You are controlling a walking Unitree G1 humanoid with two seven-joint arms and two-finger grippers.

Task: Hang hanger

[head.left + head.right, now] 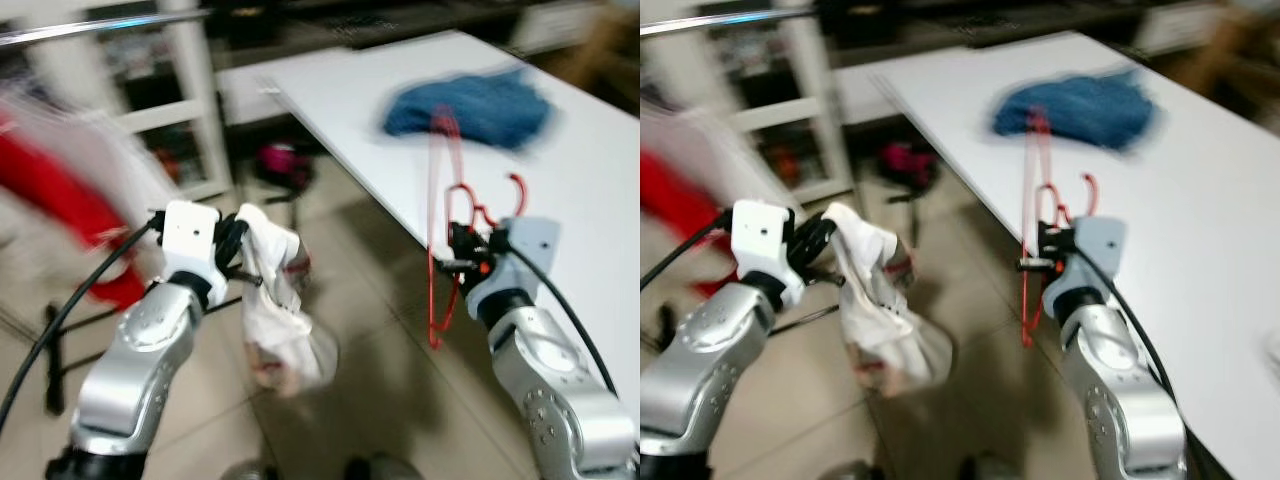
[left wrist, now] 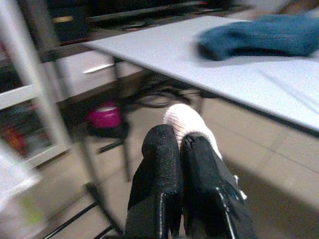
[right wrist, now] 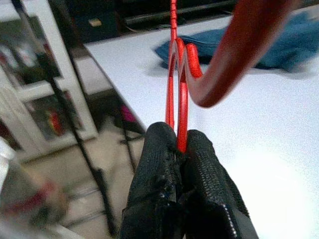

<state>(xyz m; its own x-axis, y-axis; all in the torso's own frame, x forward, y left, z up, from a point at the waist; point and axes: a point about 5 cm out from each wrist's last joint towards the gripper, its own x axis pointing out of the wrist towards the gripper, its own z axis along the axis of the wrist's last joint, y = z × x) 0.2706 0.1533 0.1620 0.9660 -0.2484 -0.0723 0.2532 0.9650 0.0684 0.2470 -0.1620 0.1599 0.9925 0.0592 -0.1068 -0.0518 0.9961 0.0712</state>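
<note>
Red plastic hanger point(image 3: 178, 94) is pinched tight between the right gripper point(image 3: 180, 149)'s jaws, which are closed on its thin wires just below the hook. It's held up in the air on the right, at the near edge of the white table point(image 1: 590, 190), with its long loop dangling down toward the tiled floor point(image 1: 370, 320).

Over on the left, the left gripper point(image 2: 180, 144) has its jaws clamped shut on a bunched-up white garment point(image 1: 280, 300), which droops from the fingers and has some reddish bits on it.

Further out, a blue cloth point(image 1: 470, 105) is lying in a heap on the far part of the table. Left of the table there's a white shelf unit point(image 1: 190, 100), and a metal rail point(image 1: 90, 28) runs across the far left with something red and white point(image 1: 60, 190) hanging below it, though that's all too blurry to make out properly. A small magenta thing point(image 2: 104, 117) sits on the floor under the table's far end.
</note>
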